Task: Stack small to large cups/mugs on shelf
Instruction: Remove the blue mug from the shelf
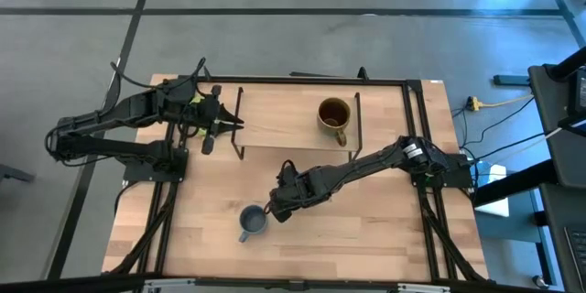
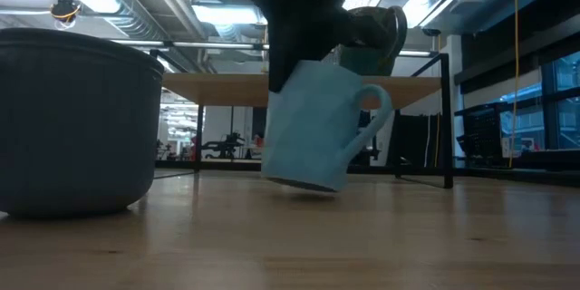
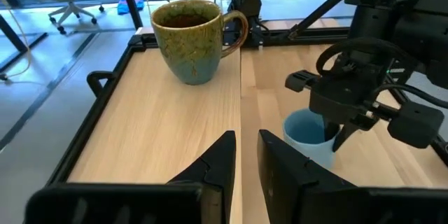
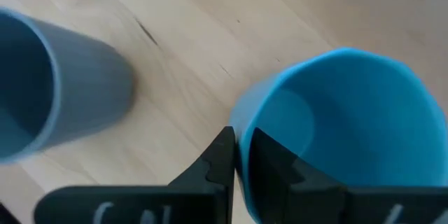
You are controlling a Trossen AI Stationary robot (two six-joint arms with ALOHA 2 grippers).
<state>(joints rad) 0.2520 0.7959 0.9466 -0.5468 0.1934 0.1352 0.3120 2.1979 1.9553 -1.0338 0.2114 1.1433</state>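
Note:
The brown-olive mug (image 1: 334, 117) (image 3: 192, 38) stands upright on the light-wood shelf (image 1: 275, 119). In front of the shelf, over the tabletop, my right gripper (image 1: 279, 203) (image 4: 240, 140) is shut on the sky-blue mug (image 2: 322, 122) (image 4: 343, 126), which the arm hides in the high view. The grey-blue mug (image 1: 253, 222) (image 2: 72, 122) stands upright on the table just nearer and to the left. My left gripper (image 1: 220, 124) (image 3: 246, 155) hovers at the shelf's left end, its fingers a narrow gap apart with nothing between them. My right gripper pinches the sky-blue mug's rim wall (image 4: 241, 122), one finger inside and one outside, on the side away from the handle (image 2: 379, 109). The fingers come steeply from above. The mug hangs tilted, its base (image 2: 304, 184) just over the tabletop; whether it touches, I cannot tell.
The shelf stands on thin black wire legs (image 1: 240, 142) at the table's far middle. Bare wood (image 1: 366, 238) lies to the right of the grey-blue mug. The black table frame (image 1: 417, 128) runs along the edges. A dark cart (image 1: 558, 101) stands beyond the right edge.

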